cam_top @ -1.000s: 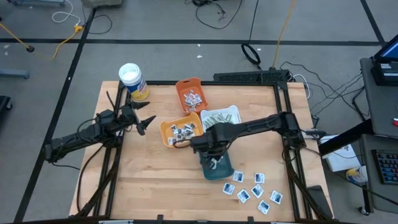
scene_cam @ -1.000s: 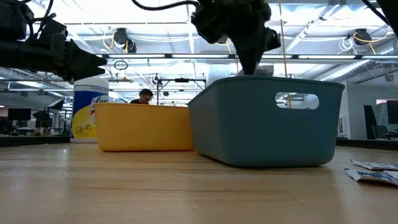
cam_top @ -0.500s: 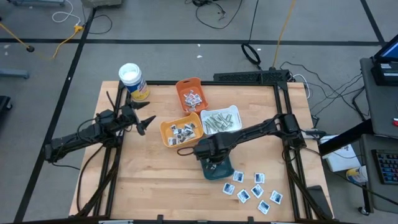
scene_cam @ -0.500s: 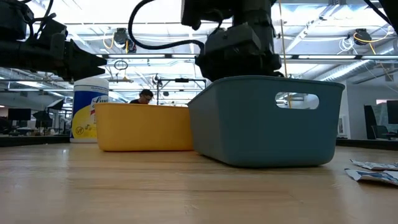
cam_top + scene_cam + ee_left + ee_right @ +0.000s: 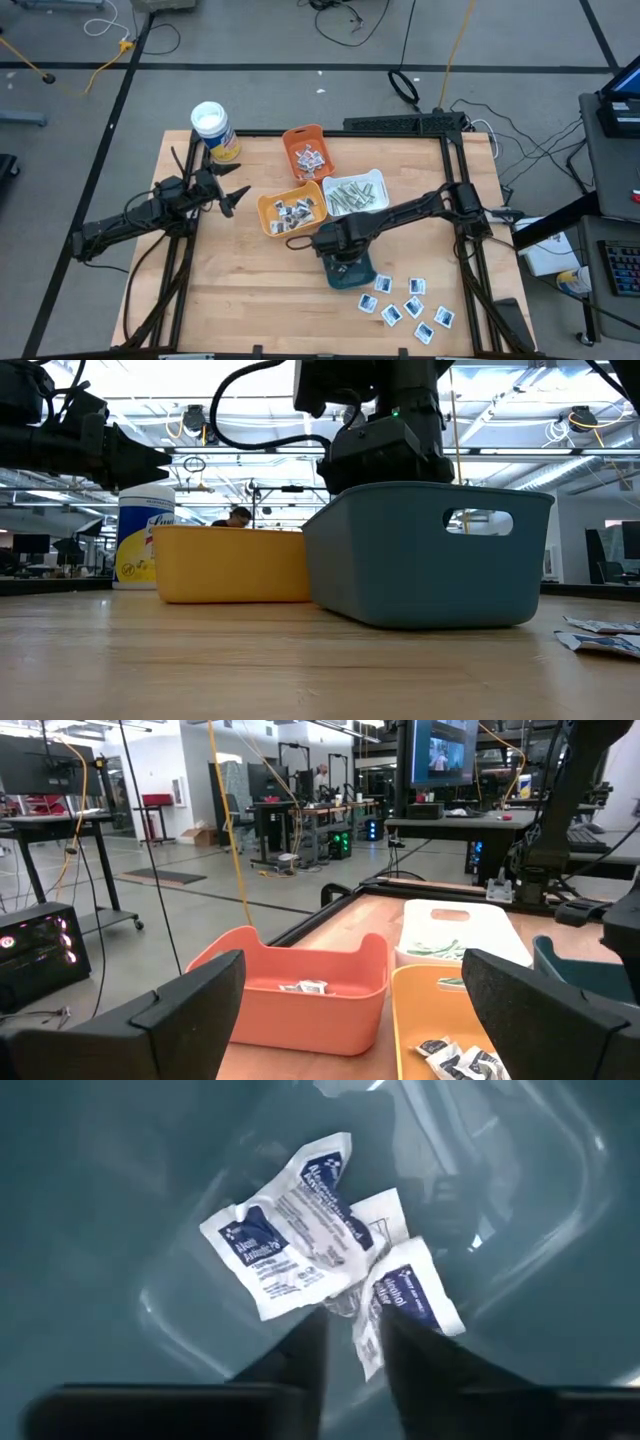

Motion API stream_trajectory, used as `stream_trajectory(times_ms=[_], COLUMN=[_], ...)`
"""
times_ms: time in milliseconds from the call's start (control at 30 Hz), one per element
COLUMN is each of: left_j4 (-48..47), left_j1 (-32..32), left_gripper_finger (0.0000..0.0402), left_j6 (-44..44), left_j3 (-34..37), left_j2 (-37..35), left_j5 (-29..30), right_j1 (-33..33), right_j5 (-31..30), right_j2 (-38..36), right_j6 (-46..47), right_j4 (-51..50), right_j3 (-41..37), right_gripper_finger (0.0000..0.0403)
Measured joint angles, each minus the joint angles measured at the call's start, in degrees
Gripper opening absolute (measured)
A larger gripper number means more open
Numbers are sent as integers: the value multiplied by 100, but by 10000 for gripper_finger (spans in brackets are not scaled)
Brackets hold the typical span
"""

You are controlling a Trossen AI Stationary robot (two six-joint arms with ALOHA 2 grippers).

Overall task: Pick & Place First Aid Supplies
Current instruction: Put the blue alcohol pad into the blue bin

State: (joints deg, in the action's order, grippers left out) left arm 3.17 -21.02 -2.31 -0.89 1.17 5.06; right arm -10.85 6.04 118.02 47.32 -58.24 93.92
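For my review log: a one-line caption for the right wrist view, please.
Right tool down inside the teal tray, its tips at a small pile of white, blue-printed sachets.

Bright ceiling strip lights (image 5: 560, 455) are flooding the room evenly, soft shadows are lying under the arms on the table (image 5: 230, 290), glare is streaking the teal tray (image 5: 520, 1200), and 2 near fingers (image 5: 300, 1365) are blurring.

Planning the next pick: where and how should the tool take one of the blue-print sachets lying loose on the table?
Take the outermost sachet by its free edge, coming straight down from above: it lies flat on the table, slightly apart from its neighbours.
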Motion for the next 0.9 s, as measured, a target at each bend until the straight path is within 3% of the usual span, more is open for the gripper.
stream_trajectory(times_ms=[167, 300, 567, 900], left_j4=[-1, 1, -1, -1], left_j1=[1, 1, -1, 1], left_gripper_finger=[379, 379, 379, 379], left_j6=[0, 0, 0, 0], left_j3=[0, 0, 0, 0], left_j2=[0, 0, 0, 0], left_j5=[0, 0, 0, 0], right_j1=[29, 70, 26, -415], right_j5=[-12, -5, -627, -926], right_j2=[-157, -364, -787, -1842], right_j6=[-50, 546, 2001, 3727], right_j4=[-223, -277, -423, -489], right_j3=[256, 303, 237, -1031], right_gripper_finger=[188, 226, 227, 209])
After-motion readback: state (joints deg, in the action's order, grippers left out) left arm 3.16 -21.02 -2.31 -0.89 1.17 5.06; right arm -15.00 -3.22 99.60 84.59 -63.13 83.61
